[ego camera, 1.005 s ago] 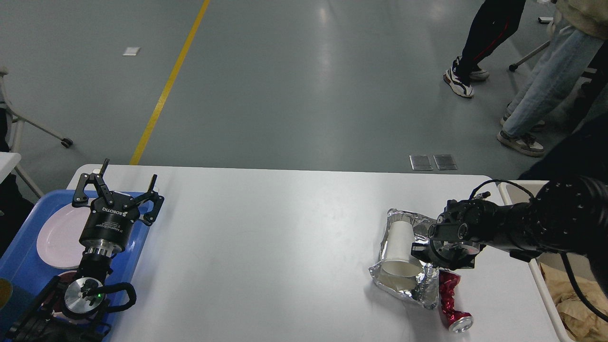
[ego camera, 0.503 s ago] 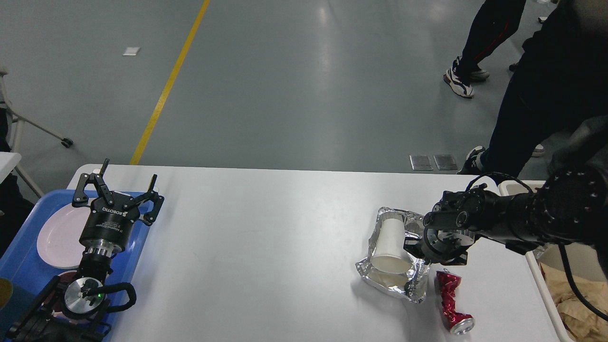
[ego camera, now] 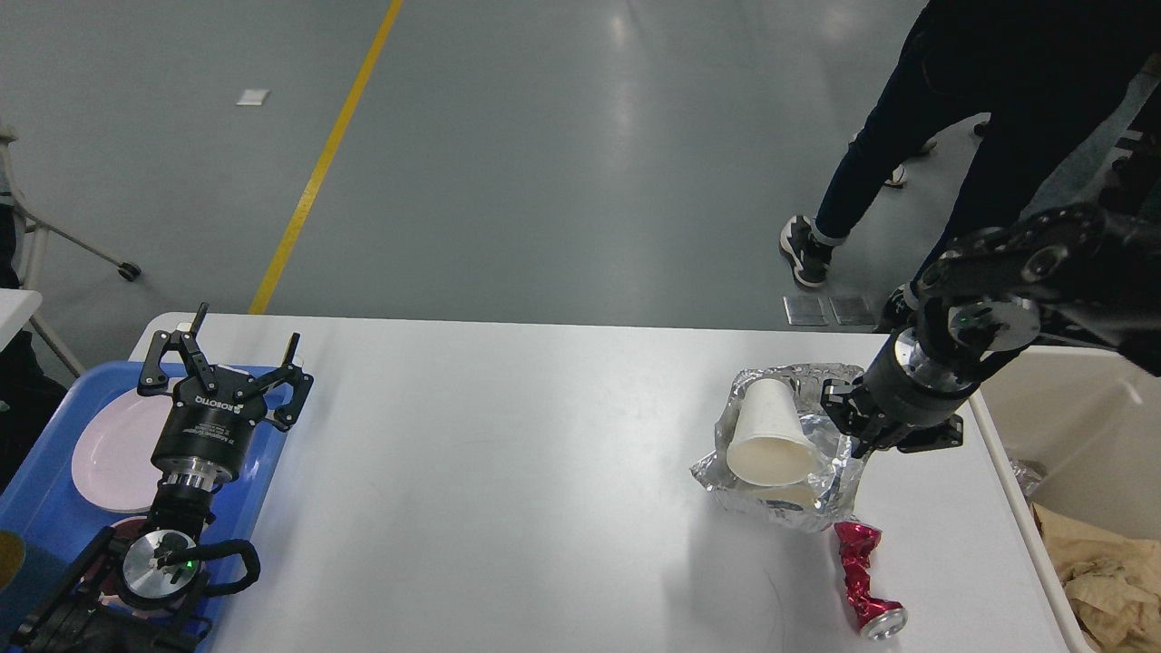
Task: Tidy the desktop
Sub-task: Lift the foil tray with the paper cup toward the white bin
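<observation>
The white desktop (ego camera: 508, 453) fills the lower view. My right gripper (ego camera: 848, 433) comes in from the right, shut on the right edge of a crumpled foil tray (ego camera: 780, 497), which hangs tilted a little above the desktop, its shadow below it. A white paper cup (ego camera: 769, 437) lies on its side in the foil. A crushed red can (ego camera: 862, 580) lies on the desktop just below and right of the foil. My left gripper (ego camera: 247, 328) is open and empty above the far edge of the blue tray (ego camera: 36, 521).
A pink plate (ego camera: 113, 453) lies in the blue tray at the left edge. A beige bin (ego camera: 1070, 417) with crumpled brown paper (ego camera: 1102, 567) stands off the desktop's right edge. A person's legs (ego camera: 907, 136) stand beyond the far right corner.
My right gripper has lifted the foil tray with the cup and swung up and to the right toward the bin. The person has walked in behind it. The left arm has not moved.
</observation>
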Robot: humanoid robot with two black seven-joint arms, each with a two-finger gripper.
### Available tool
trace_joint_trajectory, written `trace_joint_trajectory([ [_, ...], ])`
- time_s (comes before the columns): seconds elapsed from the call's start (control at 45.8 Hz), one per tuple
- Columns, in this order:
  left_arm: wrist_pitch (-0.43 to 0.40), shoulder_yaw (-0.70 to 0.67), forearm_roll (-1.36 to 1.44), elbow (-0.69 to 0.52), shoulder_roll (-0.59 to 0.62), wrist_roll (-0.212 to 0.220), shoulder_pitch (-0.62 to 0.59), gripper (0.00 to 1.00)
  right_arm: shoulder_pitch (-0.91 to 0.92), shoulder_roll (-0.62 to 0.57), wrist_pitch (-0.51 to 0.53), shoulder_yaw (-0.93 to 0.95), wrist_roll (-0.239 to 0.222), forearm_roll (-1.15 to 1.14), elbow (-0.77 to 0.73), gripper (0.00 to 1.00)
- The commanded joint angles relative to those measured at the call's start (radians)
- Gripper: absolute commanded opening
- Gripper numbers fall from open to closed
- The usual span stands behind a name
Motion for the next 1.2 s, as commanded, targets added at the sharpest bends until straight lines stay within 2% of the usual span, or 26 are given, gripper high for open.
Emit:
trace_joint_trajectory([
  [0.0,-0.001,0.000,0.000,0.000,0.000,-0.001,0.000,0.97,0.207,-0.015,0.076,-0.141,0.001,0.072,0.100,0.00],
  [0.219,-0.001,0.000,0.000,0.000,0.000,-0.001,0.000,0.97,0.468,-0.015,0.185,-0.290,0.004,0.117,0.231,0.00],
  [0.393,-0.001,0.000,0.000,0.000,0.000,-0.001,0.000,0.97,0.499,-0.014,0.177,-0.342,0.014,0.151,0.237,0.00],
  [0.459,0.001,0.000,0.000,0.000,0.000,-0.001,0.000,0.97,0.499,-0.014,0.166,-0.385,0.047,0.154,0.231,0.00],
  [0.568,-0.001,0.000,0.000,0.000,0.000,-0.001,0.000,0.96,0.488,-0.015,0.130,-0.505,0.151,0.172,0.218,0.00],
  [0.612,-0.001,0.000,0.000,0.000,0.000,-0.001,0.000,0.97,0.476,-0.015,0.101,-0.554,0.177,0.174,0.211,0.00],
  [0.699,-0.001,0.000,0.000,0.000,0.000,-0.001,0.000,0.97,0.399,-0.052,0.047,-0.614,0.185,0.169,0.168,0.00],
  [0.83,-0.001,0.000,0.000,0.000,0.000,-0.001,0.000,0.97,0.246,-0.274,0.039,-0.606,0.182,0.134,-0.004,0.00],
  [0.94,0.001,0.000,0.000,0.000,0.000,-0.001,0.000,0.97,0.087,-0.365,0.030,-0.557,0.182,0.112,-0.163,0.00],
  [1.071,-0.001,0.000,0.000,0.000,0.000,-0.001,0.000,0.97,-0.163,-0.445,0.022,-0.433,0.182,0.112,-0.369,0.00],
  [1.18,-0.001,0.000,0.000,0.000,0.000,-0.001,0.000,0.97,-0.427,-0.449,-0.016,-0.248,0.180,0.119,-0.547,0.00],
])
